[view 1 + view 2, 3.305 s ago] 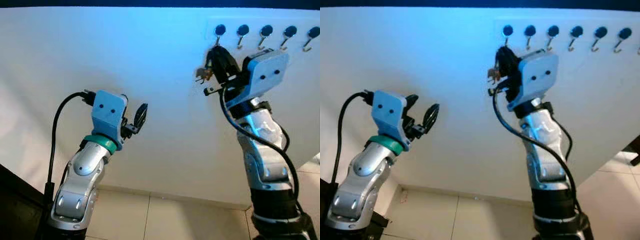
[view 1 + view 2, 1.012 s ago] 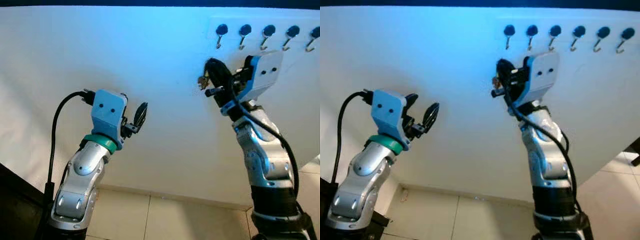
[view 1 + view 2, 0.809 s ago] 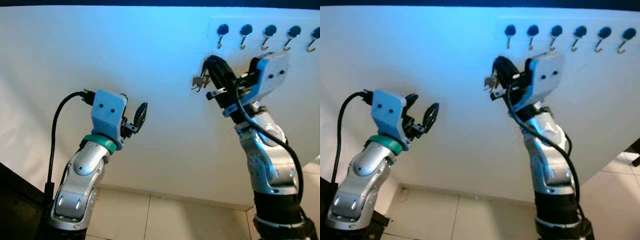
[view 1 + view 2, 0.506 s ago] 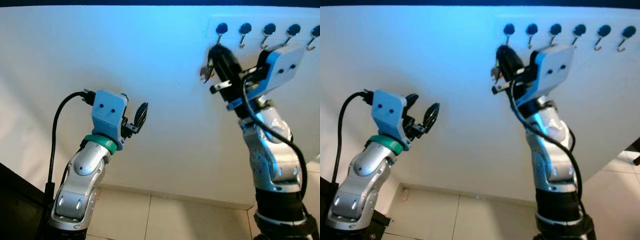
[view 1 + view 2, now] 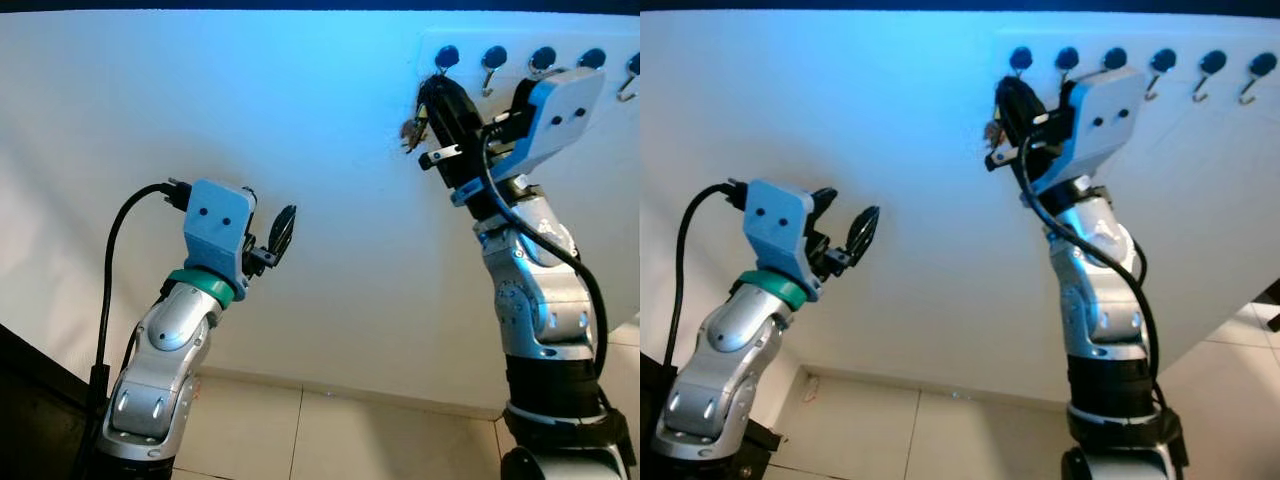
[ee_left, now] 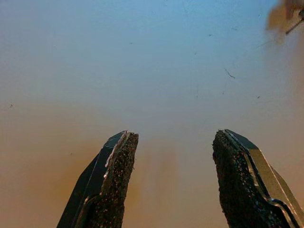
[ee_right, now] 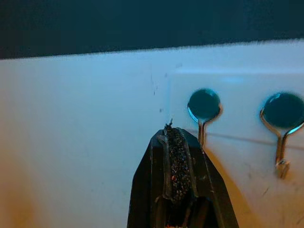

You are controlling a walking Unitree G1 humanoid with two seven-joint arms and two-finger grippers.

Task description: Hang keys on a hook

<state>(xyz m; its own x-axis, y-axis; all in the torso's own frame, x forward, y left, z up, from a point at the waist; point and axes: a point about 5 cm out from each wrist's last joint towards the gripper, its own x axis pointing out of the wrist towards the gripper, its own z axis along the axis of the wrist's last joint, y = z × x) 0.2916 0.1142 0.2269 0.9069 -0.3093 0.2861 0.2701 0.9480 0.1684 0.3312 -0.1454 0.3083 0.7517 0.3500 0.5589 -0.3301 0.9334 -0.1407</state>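
Observation:
A small bunch of keys (image 5: 410, 131) dangles from my right gripper (image 5: 434, 93), which is shut on it. The gripper is raised against the white wall, its tip just below and slightly left of the leftmost hook (image 5: 446, 58). In the right wrist view the shut fingers (image 7: 174, 156) point up at that dark round hook (image 7: 204, 105), with the gripper's tip beside the hook's wire stem. My left gripper (image 5: 282, 231) is held out lower on the left, open and holding nothing; in the left wrist view its fingertips (image 6: 122, 152) face bare wall.
A white rail (image 5: 1180, 45) high on the wall carries a row of several dark round hooks (image 5: 1162, 62) with metal wire ends running to the right. Tiled floor (image 5: 330, 435) lies below the wall. A dark object (image 5: 25, 410) stands at the lower left.
My right gripper has shifted slightly with the keys, still just under the leftmost hook. The left arm has stayed put.

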